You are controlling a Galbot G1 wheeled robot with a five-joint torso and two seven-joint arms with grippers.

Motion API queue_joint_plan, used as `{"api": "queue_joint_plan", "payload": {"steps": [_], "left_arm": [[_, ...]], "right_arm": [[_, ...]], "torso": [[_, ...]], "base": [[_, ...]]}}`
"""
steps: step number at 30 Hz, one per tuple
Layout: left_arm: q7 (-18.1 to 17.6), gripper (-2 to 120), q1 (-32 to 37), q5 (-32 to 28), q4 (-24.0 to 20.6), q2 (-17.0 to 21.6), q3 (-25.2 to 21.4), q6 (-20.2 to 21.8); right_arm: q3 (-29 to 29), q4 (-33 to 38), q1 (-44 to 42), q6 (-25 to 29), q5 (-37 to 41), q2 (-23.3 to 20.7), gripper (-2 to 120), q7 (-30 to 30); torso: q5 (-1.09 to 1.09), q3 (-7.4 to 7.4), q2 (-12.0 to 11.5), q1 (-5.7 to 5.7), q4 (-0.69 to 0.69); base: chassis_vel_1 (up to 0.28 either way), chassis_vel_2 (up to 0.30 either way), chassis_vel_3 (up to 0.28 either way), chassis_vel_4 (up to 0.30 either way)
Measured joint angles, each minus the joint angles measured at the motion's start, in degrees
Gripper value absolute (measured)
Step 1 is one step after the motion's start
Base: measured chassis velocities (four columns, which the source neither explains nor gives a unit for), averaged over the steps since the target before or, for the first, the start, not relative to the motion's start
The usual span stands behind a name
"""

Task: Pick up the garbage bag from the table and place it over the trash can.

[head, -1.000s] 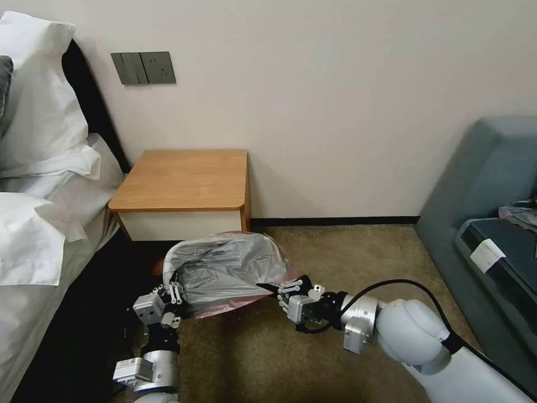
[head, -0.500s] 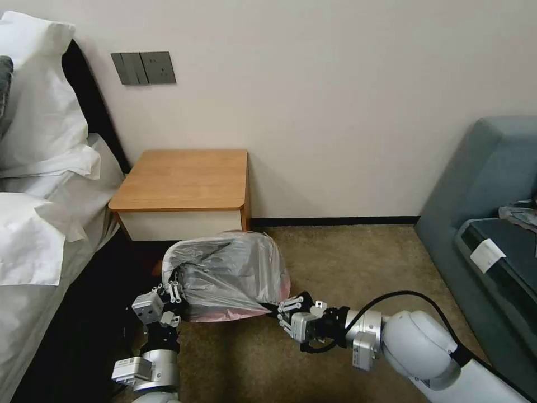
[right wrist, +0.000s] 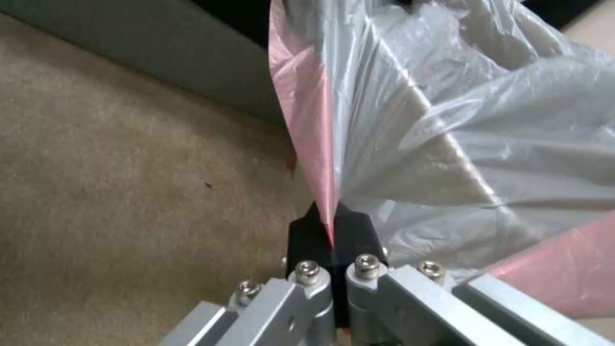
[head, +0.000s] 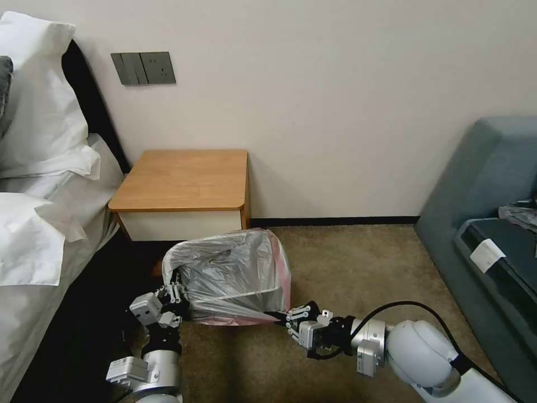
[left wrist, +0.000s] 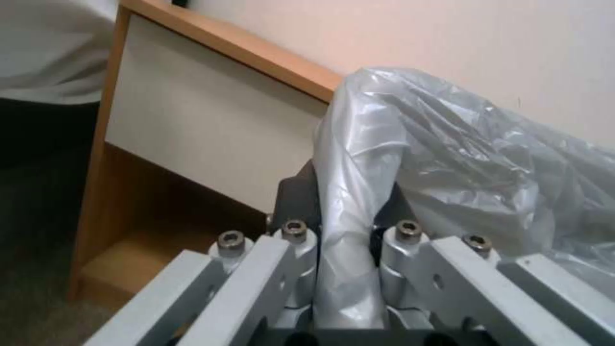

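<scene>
Stretching between both claws (pinched): garbage bag [head: 232, 274]

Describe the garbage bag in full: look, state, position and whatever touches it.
The garbage bag is thin, crinkly, translucent grey plastic with a pinkish-red rim. It is stretched open low over the carpet, just in front of the table. The left gripper is shut on its left edge, the plastic bunched between the fingers; the right gripper pinches the pink rim at the right corner, pulling it taut.

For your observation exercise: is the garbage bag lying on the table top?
No, both grippers hold the garbage bag low over the carpet, in front of the table.
</scene>
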Motion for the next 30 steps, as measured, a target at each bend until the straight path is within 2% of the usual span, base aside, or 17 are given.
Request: {"api": "queue_joint_plan", "payload": {"steps": [21, 23, 26, 27, 30], "left_arm": [[-0.9, 7, 1.6, -1.74, -1.74, 0.58, 0.48, 2.19], [-0.98, 7, 1.56, -1.78, -1.76, 0.57, 0.42, 2.24], [-1.28, 7, 0.88, -2.2, -1.77, 0.53, -0.35, 2.62], [-1.28, 7, 0.88, -2.2, -1.77, 0.53, -0.35, 2.62], [-1.51, 7, 0.34, -2.5, -1.67, 0.54, -1.14, 2.89]], "right_arm": [[2.37, -3.54, 0.25, 0.28, 1.39, 0.5, -2, 1.4], [2.37, -3.55, -0.09, 0.36, 1.52, 0.5, 0, 1.48], [2.57, -3.08, -1.81, 2.3, 3.99, 0.5, 16, 0.53], [2.57, -3.08, -1.81, 2.3, 3.99, 0.5, 16, 0.53], [3.66, -0.95, -3.56, 4.58, 5.41, 0.74, 30, -2.17]], "torso": [[0.0, 0.0, 0.0, 0.0, 0.0], [0.0, 0.0, 0.0, 0.0, 0.01], [0.0, 0.0, 0.0, 0.0, 0.0], [0.0, 0.0, 0.0, 0.0, 0.0], [0.0, 0.0, 0.0, 0.0, 0.0]], "base": [[0.0, 0.0, 0.0, 0.0], [0.0, 0.0, 0.0, 0.0], [0.0, 0.0, 0.0, 0.0], [0.0, 0.0, 0.0, 0.0], [0.0, 0.0, 0.0, 0.0]]}}
